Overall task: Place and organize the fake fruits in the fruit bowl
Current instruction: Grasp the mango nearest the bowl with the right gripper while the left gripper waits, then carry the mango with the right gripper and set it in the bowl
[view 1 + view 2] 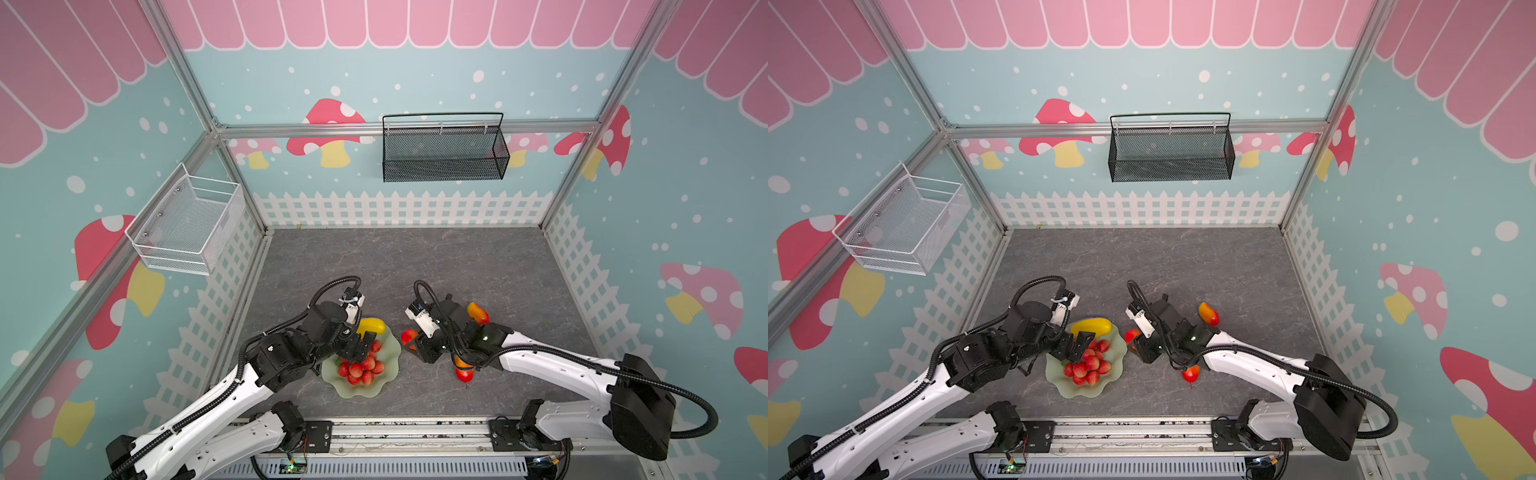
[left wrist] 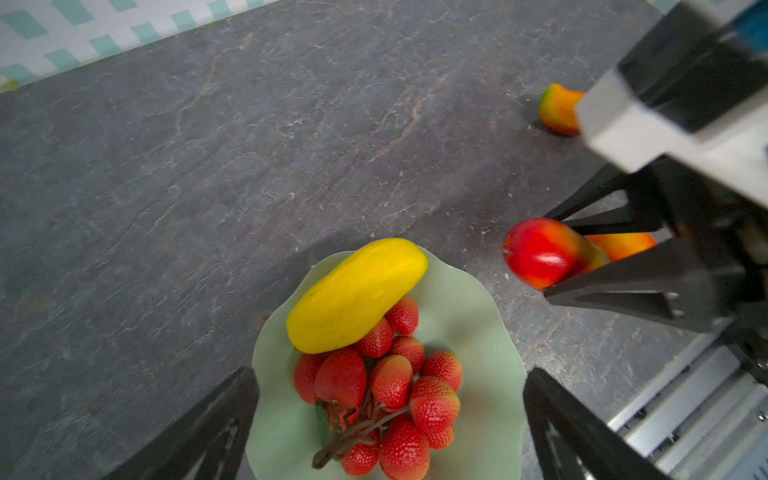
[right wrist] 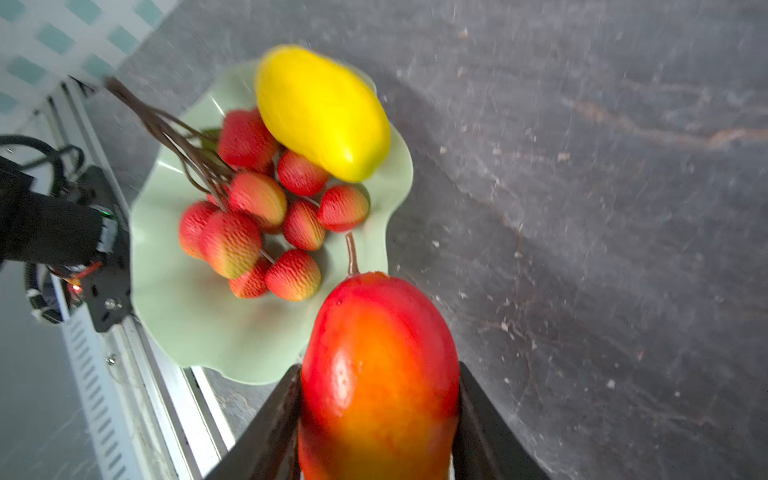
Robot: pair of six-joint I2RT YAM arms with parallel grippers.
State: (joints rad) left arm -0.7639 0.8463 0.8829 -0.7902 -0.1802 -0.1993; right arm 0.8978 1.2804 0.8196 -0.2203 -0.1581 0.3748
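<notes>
**While one mango [image 3: 378, 332] hangs beside the bowl [image 3: 187, 299], two more lie out on the table [image 1: 415, 257]**

Because the right gripper [image 3: 380, 374] has its two fingers pressed against the fat sides of the red-and-orange mango, the fruit sits firm. Its stem end points at the bowl, just beside the rim on the side facing the table's right edge. It looks lifted clear of the table, though the views do not settle that. Gripping across the belly seems sensible, since the skin is glossy and a hold near a tip would likely slip.

The bowl stands near the table's front edge, left of the middle. Inside it the yellow fruit [image 2: 357, 295] lies along the far rim, touching the berries [image 2: 390, 386]. The bunch fills the middle of the bowl, with its dark stem toward the table's left edge. That leaves bare green on the side facing the held mango, which is probably where it is meant to go.

The left gripper [image 2: 386, 399] hangs over the berries with its fingers spread wide and nothing between them. It is perhaps ready to nudge fruit aside.

Two fruits are not yet in the bowl. The far mango [image 1: 478, 312] lies further back toward the right edge, well apart from the bowl. The near mango [image 1: 464, 373] lies closer to the front edge, partly hidden under the right arm [image 1: 552, 365]. By my reckoning the task is a little over halfway.
</notes>
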